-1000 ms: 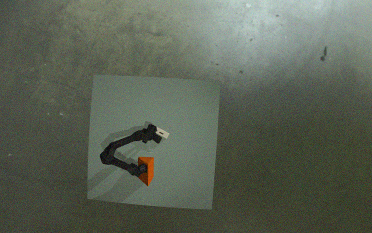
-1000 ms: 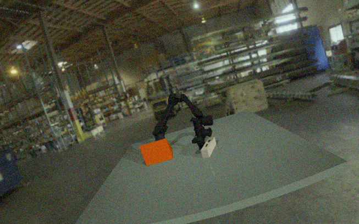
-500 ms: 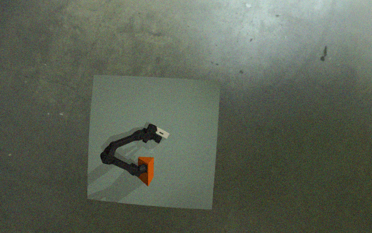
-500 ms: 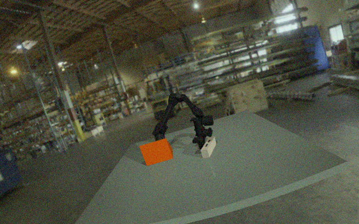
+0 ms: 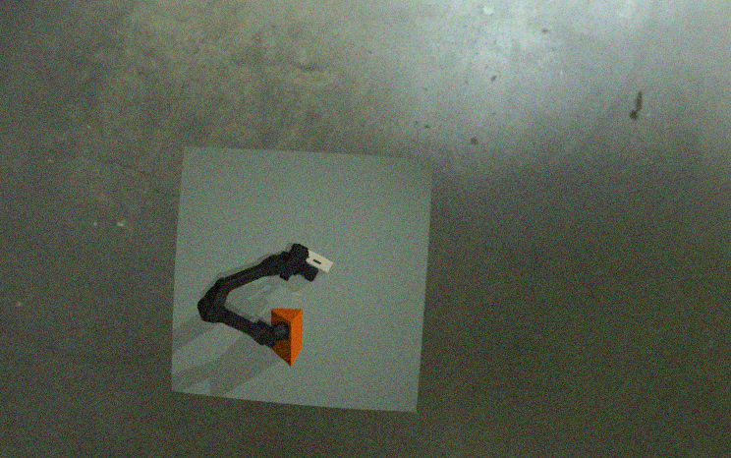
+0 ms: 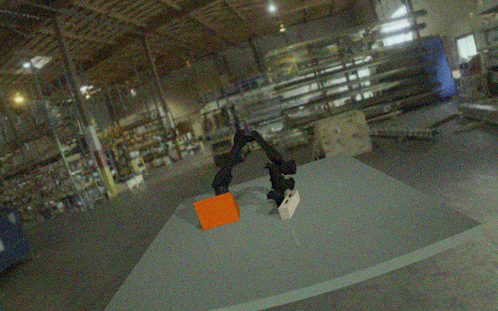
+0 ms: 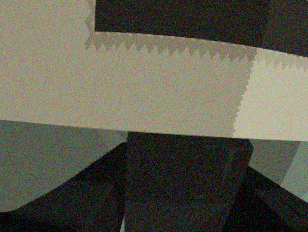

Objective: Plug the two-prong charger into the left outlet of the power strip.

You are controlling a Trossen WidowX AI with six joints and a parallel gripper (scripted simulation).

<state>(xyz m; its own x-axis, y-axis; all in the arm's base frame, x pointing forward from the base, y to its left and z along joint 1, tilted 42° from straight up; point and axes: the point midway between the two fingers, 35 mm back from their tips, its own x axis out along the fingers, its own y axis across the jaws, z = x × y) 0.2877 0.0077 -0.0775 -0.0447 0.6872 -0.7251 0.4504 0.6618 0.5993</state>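
The beige power strip (image 5: 320, 262) (image 6: 288, 203) (image 7: 133, 88) lies on the grey platform (image 5: 356, 215) (image 6: 309, 261). In the wrist view it fills the upper half, with a long dark recess (image 7: 179, 5) across its face. My gripper (image 5: 304, 265) (image 6: 281, 195) (image 7: 171, 157) is shut on the dark charger (image 7: 179, 208). The charger's front end sits flush against the strip's near edge, and its prongs are hidden from view. I cannot tell which outlet the charger meets. The two dark fingers flank the charger at the bottom left and bottom right of the wrist view.
An orange block (image 5: 287, 334) (image 6: 215, 210) stands at the arm's base, left of the strip in the exterior view. Warehouse shelving and a blue bin lie far beyond the platform's edges.
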